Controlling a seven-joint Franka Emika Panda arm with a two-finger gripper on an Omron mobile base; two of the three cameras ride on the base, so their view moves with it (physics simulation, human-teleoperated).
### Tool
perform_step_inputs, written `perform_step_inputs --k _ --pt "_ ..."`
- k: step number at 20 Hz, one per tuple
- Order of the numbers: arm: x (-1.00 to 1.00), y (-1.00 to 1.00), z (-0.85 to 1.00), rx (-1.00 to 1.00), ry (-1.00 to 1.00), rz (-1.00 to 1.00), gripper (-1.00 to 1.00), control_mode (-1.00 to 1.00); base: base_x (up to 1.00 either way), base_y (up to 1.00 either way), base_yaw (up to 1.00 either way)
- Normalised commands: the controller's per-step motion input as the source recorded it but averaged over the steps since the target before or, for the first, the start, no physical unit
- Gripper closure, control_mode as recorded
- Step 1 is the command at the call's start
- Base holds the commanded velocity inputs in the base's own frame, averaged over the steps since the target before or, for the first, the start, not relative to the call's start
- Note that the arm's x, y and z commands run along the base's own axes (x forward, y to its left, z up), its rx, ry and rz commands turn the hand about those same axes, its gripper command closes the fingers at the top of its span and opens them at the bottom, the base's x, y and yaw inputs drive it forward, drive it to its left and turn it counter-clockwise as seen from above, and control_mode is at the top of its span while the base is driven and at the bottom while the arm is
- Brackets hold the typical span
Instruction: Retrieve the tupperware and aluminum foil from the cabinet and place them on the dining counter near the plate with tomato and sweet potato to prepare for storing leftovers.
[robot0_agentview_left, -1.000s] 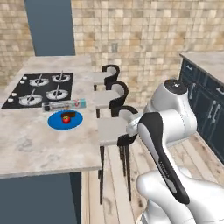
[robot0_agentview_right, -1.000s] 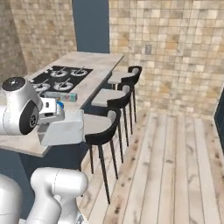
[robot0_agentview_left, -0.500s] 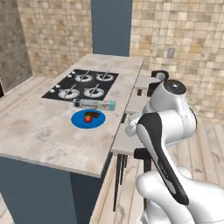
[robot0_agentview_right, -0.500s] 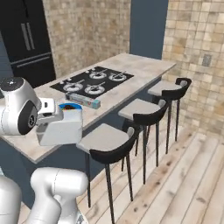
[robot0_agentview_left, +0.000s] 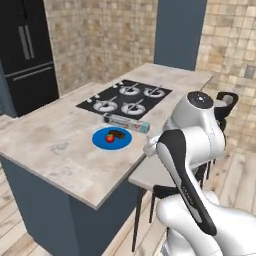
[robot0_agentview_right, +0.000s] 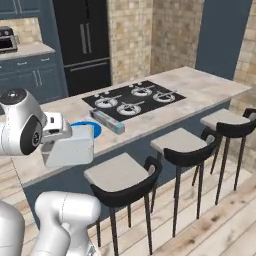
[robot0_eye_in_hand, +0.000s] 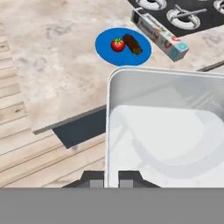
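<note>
The gripper (robot0_eye_in_hand: 111, 176) is clamping its two dark finger tips on the near rim of the tupperware (robot0_eye_in_hand: 168, 131), which is spreading out ahead of it as a pale translucent tray with a raised rounded edge. In the right base view the tupperware (robot0_agentview_right: 68, 145) is hanging in the air in front of the arm's wrist, off the near edge of the dining counter (robot0_agentview_right: 200, 90) and above a stool (robot0_agentview_right: 122, 177), not touching the stone top. Just past the container's far rim in the hand view, the plate (robot0_eye_in_hand: 105, 47) is lying flat on the beige marbled counter (robot0_eye_in_hand: 52, 65), carrying a red tomato (robot0_eye_in_hand: 117, 44) and a dark sweet potato (robot0_eye_in_hand: 132, 43) side by side. The aluminum foil (robot0_eye_in_hand: 158, 35) is lying on the counter just beside the plate, between it and the black cooktop (robot0_eye_in_hand: 183, 15), its teal end pointing toward the counter's stool side. From the left base view the plate (robot0_agentview_left: 102, 141) and the aluminum foil (robot0_agentview_left: 126, 122) are sitting near the middle of the counter, with the cooktop (robot0_agentview_left: 125, 97) beyond them. Farther back, a black refrigerator (robot0_agentview_left: 25, 55) is standing against the tiled wall.
</note>
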Motion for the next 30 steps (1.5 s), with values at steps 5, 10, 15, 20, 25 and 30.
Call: perform_step_inputs --k 5,10,15,20,25,30 --pt "0.0 0.0 0.0 0.0 0.0 0.0 1.0 1.0 0.7 -0.33 0.62" --pt "0.0 0.0 0.0 0.0 0.0 0.0 1.0 1.0 0.81 -0.1 0.64" --pt "0.0 0.0 0.0 0.0 0.0 0.0 1.0 1.0 0.78 0.03 0.58" --pt "0.94 0.14 -0.06 -0.01 0.03 0.37 1.0 -1.0 0.0 0.0 0.0" --pt "0.92 0.21 -0.02 -0.04 0.02 0.11 1.0 -1.0 0.0 0.0 0.0" --pt "0.78 0.55 -0.19 -0.1 0.07 0.0 1.0 -1.0 0.0 0.0 0.0"
